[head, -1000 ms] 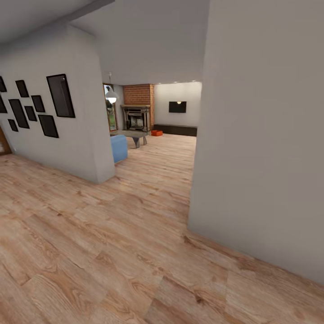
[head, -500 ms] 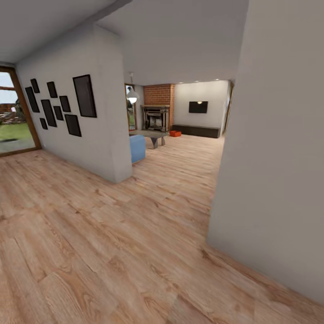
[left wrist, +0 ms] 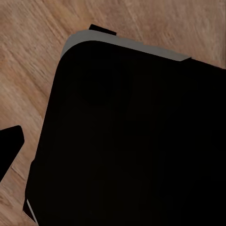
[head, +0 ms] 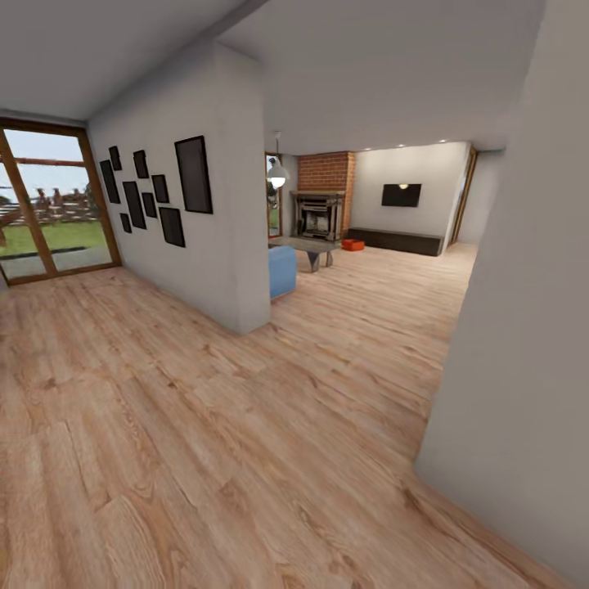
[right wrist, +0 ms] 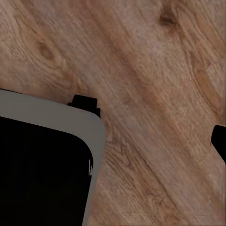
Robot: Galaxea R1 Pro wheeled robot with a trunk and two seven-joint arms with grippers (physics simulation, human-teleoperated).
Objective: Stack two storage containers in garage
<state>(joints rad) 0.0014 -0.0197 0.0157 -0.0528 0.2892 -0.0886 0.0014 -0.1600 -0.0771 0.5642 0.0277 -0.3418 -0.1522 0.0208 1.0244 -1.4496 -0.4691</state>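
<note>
Though far-off, storage container (head: 352, 245) lengthwise sideways

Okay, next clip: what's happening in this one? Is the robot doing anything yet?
Nothing is being handled yet. The robot is on a wood-plank floor, facing the living room past a white wall hung with dark picture frames. Far ahead, beside the brick chimney and fireplace, a small orange-red shape sits on the floor, probably one storage container; it is too small to be sure. Both wrist views look down at floor planks and dark robot parts, without showing how the fingers stand.
</note>
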